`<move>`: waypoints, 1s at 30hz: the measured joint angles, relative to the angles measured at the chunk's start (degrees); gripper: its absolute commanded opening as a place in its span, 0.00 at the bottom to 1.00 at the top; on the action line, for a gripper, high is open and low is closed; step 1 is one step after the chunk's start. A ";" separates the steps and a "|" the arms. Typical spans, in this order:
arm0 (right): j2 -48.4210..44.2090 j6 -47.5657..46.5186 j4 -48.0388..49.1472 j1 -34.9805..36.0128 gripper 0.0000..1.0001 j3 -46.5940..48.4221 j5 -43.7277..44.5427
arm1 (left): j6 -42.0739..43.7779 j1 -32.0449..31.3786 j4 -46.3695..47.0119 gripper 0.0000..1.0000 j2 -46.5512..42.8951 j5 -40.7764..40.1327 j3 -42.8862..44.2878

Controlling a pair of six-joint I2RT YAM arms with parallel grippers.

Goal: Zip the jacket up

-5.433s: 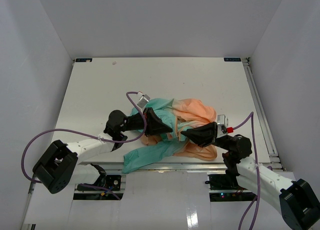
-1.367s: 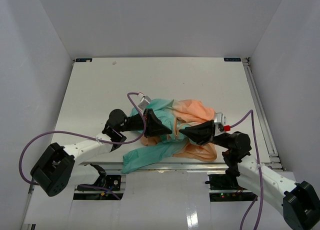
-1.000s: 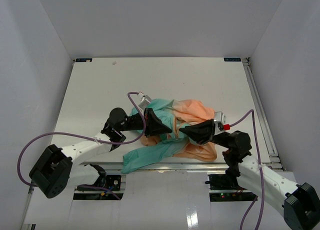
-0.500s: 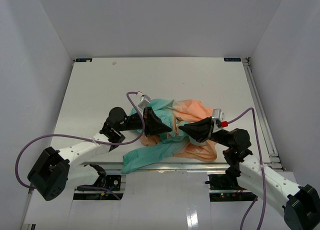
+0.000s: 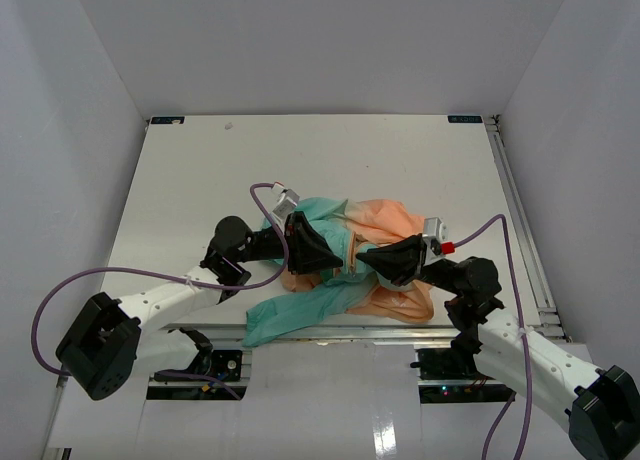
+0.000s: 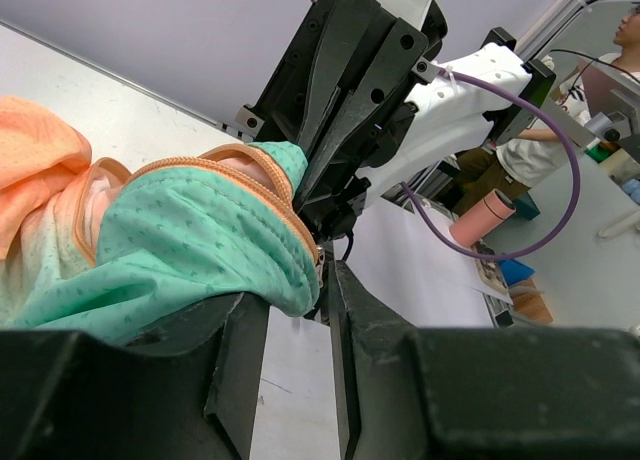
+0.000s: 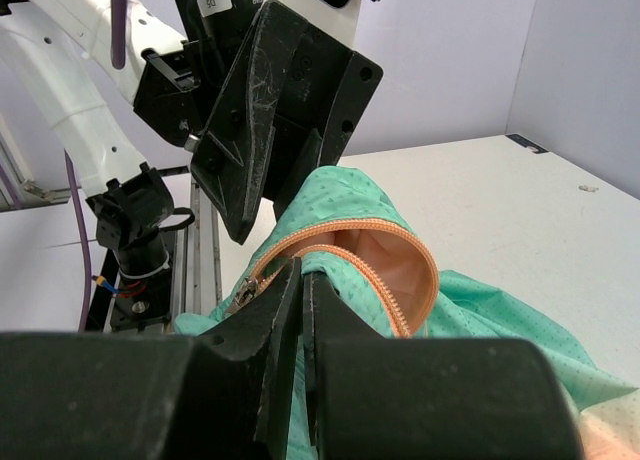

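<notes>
Peach-to-teal jacket [image 5: 385, 218] in a heap

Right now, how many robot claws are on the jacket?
2. The left gripper sits at the jacket's green edge, and the right gripper pinches it by the zipper. Neither is hidden.

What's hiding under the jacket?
The white table pokes out all around the jacket. Whatever lies right under the crumpled cloth is covered, so I cannot tell if anything is there.
</notes>
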 measured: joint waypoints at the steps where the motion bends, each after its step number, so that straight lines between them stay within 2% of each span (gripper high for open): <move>1: 0.02 0.01 0.02 0.08 0.08 0.00 0.01 | -0.08 0.00 0.14 0.43 0.05 0.07 -0.05; 10: 0.66 0.14 0.92 0.64 0.08 0.00 0.28 | -0.07 0.00 1.03 0.47 0.17 0.43 -0.58; 16: 1.13 0.16 1.14 0.82 0.08 0.00 0.42 | -0.05 -0.21 1.55 0.44 0.28 0.76 -0.58; 17: 1.13 0.16 1.15 0.83 0.08 0.00 0.42 | -0.05 -0.27 1.74 0.42 0.31 0.87 -0.58; 23: 1.14 0.18 1.17 0.91 0.08 0.00 0.42 | -0.06 -0.51 3.30 0.16 1.43 2.04 -0.58; 26: 1.22 0.23 1.17 0.95 0.08 0.00 0.42 | 0.09 -0.86 3.49 0.00 2.21 2.60 -0.58; 30: 1.57 0.40 1.12 1.21 0.08 0.00 0.45 | 0.40 -1.09 3.30 0.00 2.34 2.86 -0.58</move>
